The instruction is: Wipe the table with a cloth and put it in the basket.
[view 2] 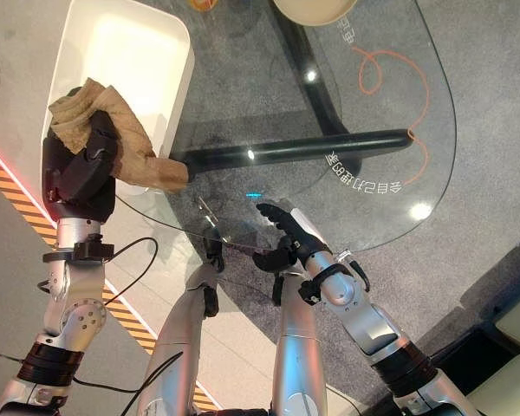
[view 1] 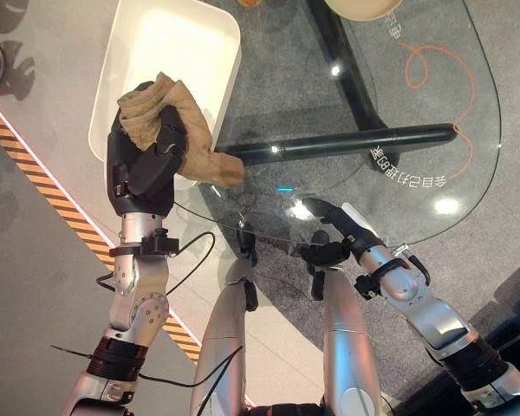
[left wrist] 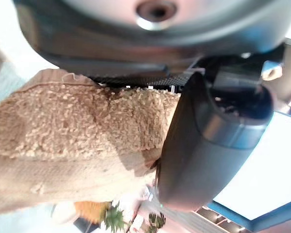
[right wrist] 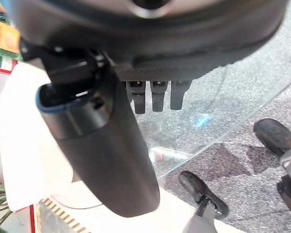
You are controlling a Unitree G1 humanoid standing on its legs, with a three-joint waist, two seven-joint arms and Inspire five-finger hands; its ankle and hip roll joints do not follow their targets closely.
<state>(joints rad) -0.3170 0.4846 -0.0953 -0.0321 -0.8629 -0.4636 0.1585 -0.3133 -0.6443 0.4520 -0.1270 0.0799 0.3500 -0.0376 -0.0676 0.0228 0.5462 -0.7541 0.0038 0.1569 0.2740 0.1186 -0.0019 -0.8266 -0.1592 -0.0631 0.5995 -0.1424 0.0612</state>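
While the left hand (view 1: pixel 143 169) is raised at the left edge of the glass table (view 1: pixel 433 165), its fingers and thumb are curled round the tan cloth (view 1: pixel 178 117), which bunches over the top of the hand and hangs down its right side in a loose fold ending over the table's left rim. In the left wrist view the cloth (left wrist: pixel 72 141) is pressed against the palm with the thumb (left wrist: pixel 208 141) closed beside it, its nubbly side and a flat hem both showing. The hand with the cloth sits above the near left corner of the white basket (view 1: pixel 134 52), a rounded rectangular tub that stands on the floor to the left of the table; the cloth is held clear of the basket's inside, not lying in it. The right hand (view 1: pixel 342 227) is at the near edge of the table, towards the middle, its fingers straight and close together, pointing left and away and holding nothing; the right wrist view shows its fingers (right wrist: pixel 153 94) in a row over the glass. A dark table leg (view 1: pixel 347 143) runs under the glass, and an orange squiggle (view 1: pixel 438 78) shows at the far right.
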